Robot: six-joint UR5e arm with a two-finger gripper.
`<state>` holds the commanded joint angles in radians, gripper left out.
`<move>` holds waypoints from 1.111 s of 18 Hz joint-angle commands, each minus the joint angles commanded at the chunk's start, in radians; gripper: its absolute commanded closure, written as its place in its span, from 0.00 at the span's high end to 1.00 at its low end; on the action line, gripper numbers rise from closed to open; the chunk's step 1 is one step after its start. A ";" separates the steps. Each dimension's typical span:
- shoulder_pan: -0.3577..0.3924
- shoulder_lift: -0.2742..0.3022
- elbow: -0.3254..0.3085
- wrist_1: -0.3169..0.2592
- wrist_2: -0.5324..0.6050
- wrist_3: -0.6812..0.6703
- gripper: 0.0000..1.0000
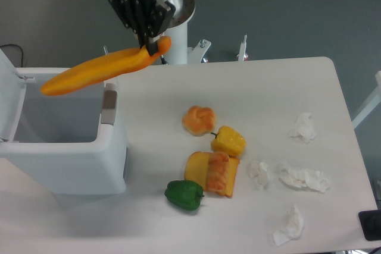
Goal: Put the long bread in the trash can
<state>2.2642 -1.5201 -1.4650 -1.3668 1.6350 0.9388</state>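
Hand (149, 44) clamped on the long bread (98, 72) by its 3 o'clock end, loaf hanging tilted over the open trash can (65, 147), tip toward 9 o'clock.

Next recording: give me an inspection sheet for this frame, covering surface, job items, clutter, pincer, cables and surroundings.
Surface: white table, rounded corners, no spills seen.
Job items: long bread held in the air, tilted, its free end over the trash can; the can's lid is open.
Clutter: knotted bun, yellow pepper, green pepper, croissant on a yellow slice, four crumpled tissues, one at.
Pincer: pincer shut on the bread's right end, above the table's rear edge.
Cables: dark cable at far left behind the can.
Surroundings: robot base column, grey floor, dark object at the lower right edge.
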 joint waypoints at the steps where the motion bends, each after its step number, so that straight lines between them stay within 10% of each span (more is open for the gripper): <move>1: -0.008 -0.006 0.000 0.000 0.015 0.000 0.00; 7: -0.032 -0.037 0.014 0.057 0.048 -0.043 0.26; 10: -0.032 -0.041 0.014 0.097 0.055 -0.041 1.00; 20: -0.032 -0.043 0.012 0.097 0.045 -0.081 1.00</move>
<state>2.2319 -1.5631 -1.4526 -1.2701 1.6797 0.8575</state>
